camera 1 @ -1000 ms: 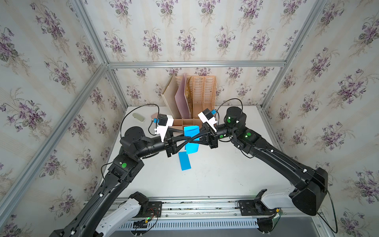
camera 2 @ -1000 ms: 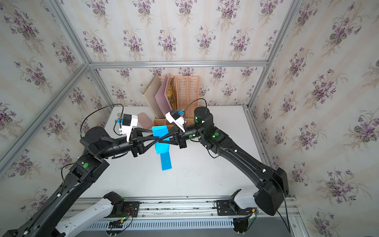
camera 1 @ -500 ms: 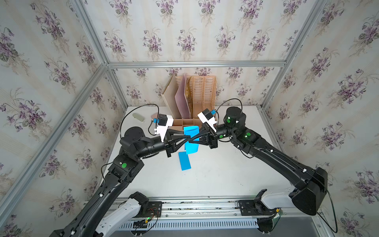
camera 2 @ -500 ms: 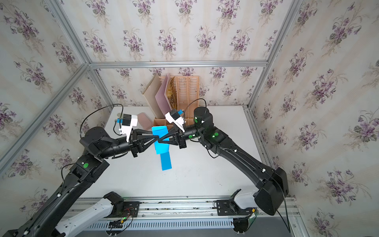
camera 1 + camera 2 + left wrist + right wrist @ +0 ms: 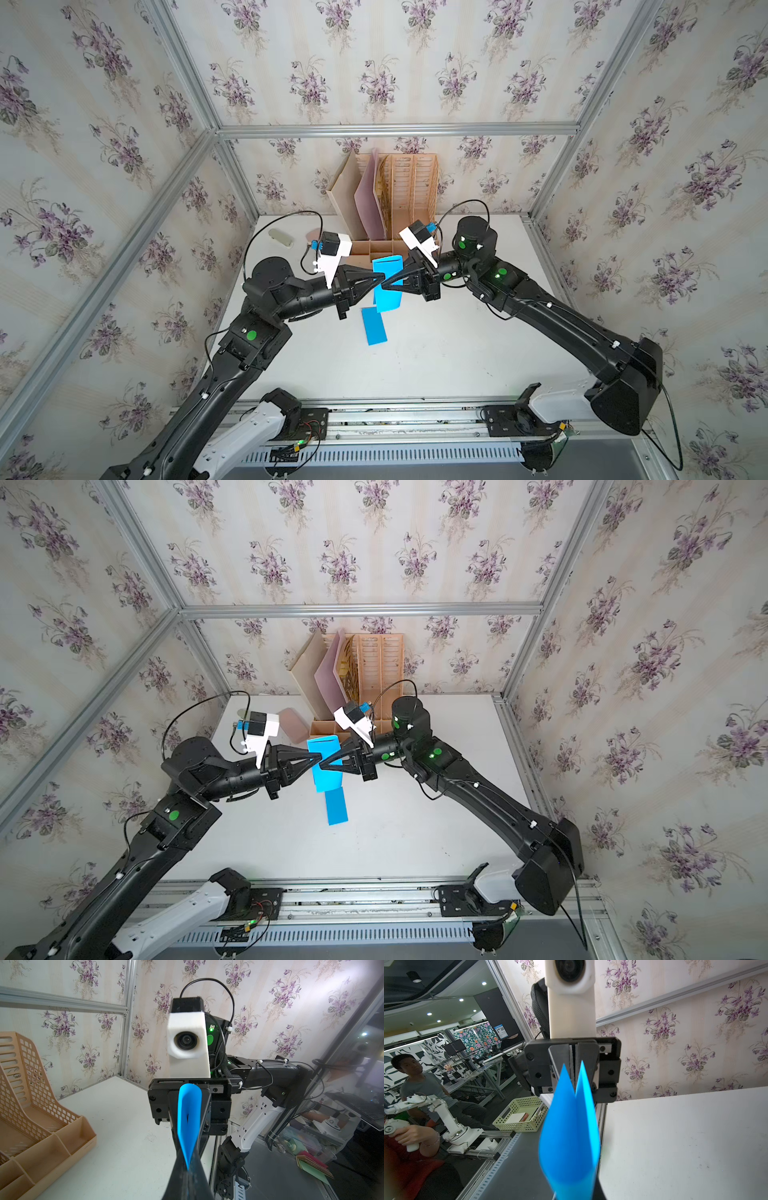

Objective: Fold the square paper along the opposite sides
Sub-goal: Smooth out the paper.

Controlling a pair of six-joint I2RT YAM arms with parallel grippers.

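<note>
Overhead stereo pair; close wrist views

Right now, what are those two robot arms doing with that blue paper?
The robot is holding a sheet of blue paper up in the air above the white table. The left gripper and the right gripper are each shut on it, with their tips almost meeting. The sheet is curled over so two of its edges come close together, but it is not pressed flat, so the fold isn't finished. Another blue piece lies on the table below, untouched.
</note>
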